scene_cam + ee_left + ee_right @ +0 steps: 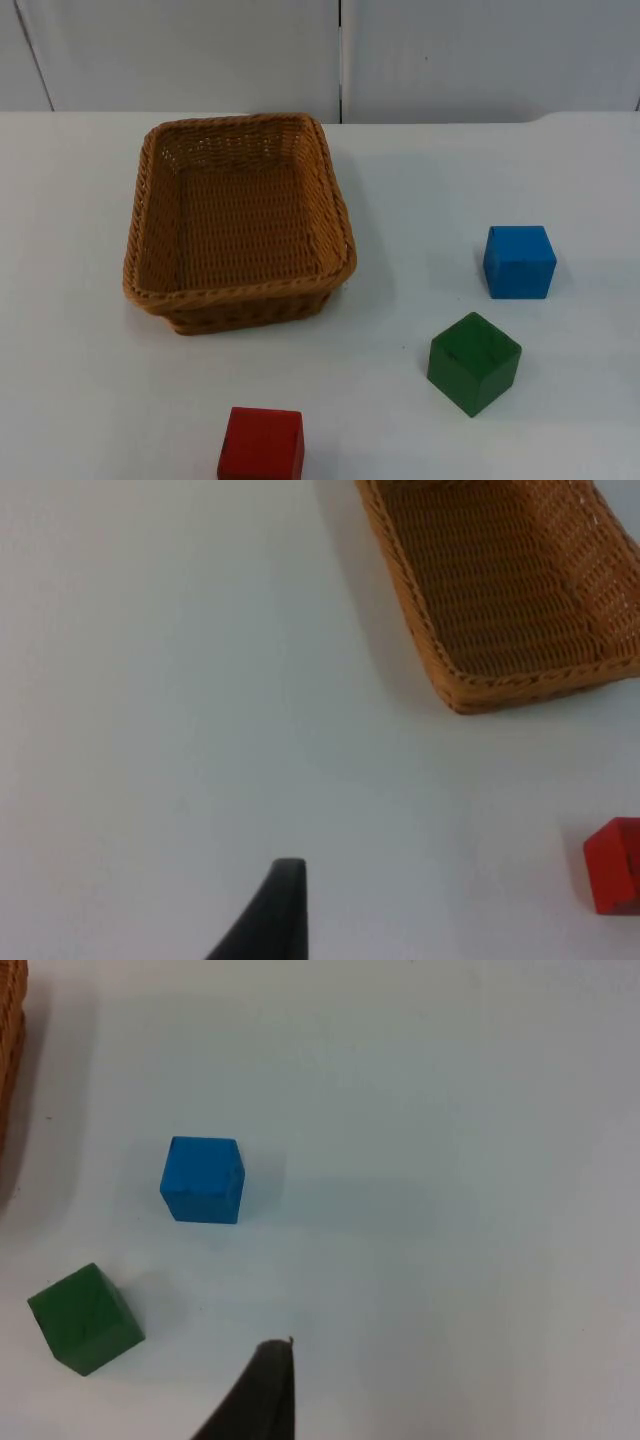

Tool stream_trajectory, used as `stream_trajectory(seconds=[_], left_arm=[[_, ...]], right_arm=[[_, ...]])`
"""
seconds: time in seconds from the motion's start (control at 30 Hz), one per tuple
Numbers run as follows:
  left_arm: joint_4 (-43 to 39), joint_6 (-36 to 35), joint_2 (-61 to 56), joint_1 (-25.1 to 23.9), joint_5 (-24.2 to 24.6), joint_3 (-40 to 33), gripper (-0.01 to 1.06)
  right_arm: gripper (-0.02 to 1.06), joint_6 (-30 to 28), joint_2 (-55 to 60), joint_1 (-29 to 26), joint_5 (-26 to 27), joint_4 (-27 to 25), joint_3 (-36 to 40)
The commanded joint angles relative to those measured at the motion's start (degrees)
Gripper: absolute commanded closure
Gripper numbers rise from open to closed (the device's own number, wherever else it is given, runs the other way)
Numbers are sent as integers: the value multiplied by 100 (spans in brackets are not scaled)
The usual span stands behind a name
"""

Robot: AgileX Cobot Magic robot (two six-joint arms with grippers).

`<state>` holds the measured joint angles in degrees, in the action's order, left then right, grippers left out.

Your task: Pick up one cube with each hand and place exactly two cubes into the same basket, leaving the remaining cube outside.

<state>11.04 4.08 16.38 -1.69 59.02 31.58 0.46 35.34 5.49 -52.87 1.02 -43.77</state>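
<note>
A: Presently, item one: wicker basket (pixel 240 222), holding nothing, long axis running from the table's (pixel 90 400) front edge toward the wall.

B: Cubes?

A: Red cube (pixel 262 444) at the front edge, partly cut off; green cube (pixel 474 362) turned cornerwise; blue cube (pixel 519 261) squarer, just behind it.

B: Grippers?

A: Left gripper's fingertip (pixel 268 912) over bare table; right gripper's fingertip (pixel 258 1390) near the green cube. Finger state: cannot tell.

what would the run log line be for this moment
stage: not started | basket: holds no cubes | red cube, green cube, blue cube: on table, outside basket | nothing grasped
</note>
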Motion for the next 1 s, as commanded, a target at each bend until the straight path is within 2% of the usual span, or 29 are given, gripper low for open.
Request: stream_trajectory(seconds=[0.0, 0.33, 0.8, 0.97], left_arm=[[102, -45, 79, -7, -104, 125, 0], [125, -45, 757, -7, -104, 767, 0], [204, 130, 1547, -7, -105, 884, 0], [204, 210, 1758, -7, -105, 884, 0]], right_arm=[[-1, -1, 141, -33, 86, -18, -96], [-1, -1, 788, -33, 566, -18, -136], [-1, -1, 1683, -33, 759, -18, -153], [-1, -1, 1979, -33, 615, -28, -338]])
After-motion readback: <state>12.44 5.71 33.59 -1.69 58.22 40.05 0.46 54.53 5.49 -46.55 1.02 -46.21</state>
